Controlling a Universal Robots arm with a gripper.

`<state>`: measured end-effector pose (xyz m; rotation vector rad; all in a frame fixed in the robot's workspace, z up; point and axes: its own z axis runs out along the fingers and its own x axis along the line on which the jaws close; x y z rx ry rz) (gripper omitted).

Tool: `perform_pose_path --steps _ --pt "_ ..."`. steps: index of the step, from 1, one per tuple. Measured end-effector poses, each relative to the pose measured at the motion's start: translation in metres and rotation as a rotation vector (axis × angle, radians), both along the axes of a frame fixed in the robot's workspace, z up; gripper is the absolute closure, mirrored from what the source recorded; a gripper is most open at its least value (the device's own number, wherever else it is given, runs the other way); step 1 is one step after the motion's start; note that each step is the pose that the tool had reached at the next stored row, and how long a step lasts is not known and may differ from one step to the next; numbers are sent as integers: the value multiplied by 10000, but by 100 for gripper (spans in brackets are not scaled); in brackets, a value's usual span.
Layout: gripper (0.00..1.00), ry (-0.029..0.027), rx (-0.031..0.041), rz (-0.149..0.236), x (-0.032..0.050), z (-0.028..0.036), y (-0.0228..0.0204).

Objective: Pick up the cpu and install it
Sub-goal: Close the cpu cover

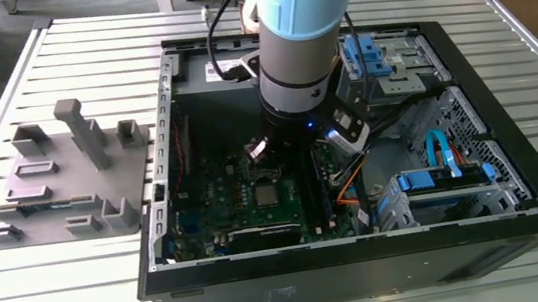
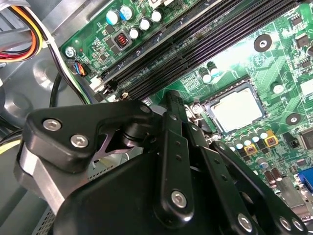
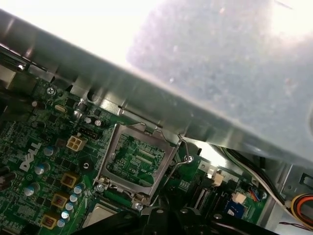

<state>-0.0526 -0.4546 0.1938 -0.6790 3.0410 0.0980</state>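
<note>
The cpu [image 2: 238,110], a small flat square with a dull silver top, lies in its socket on the green motherboard [image 2: 274,54]. It also shows in the exterior view as a pale square cpu [image 1: 268,195] below the arm's wrist [image 1: 300,108]. The silver hinged socket frame [image 3: 133,161] stands tilted up, with its wire lever [image 3: 182,155] beside it. My gripper [image 2: 174,101] hangs low inside the case, its black tip close beside the socket and apart from the cpu. A corner of the cpu [image 3: 100,216] peeks out below the raised frame.
Long black memory slots [image 2: 195,49] run beside the socket. Bundled coloured cables [image 2: 22,41] hang near the case wall. Blue drive brackets [image 1: 440,179] fill the case's side at the exterior view's right. A grey parts fixture [image 1: 65,185] sits outside the case at the exterior view's left.
</note>
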Motion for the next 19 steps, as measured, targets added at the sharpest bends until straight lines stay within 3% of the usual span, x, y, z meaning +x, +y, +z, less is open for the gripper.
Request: perform_pose_path --steps 13,19 --pt "89 -43 3 36 -59 3 0" --pt "89 -43 1 45 -61 65 -1"
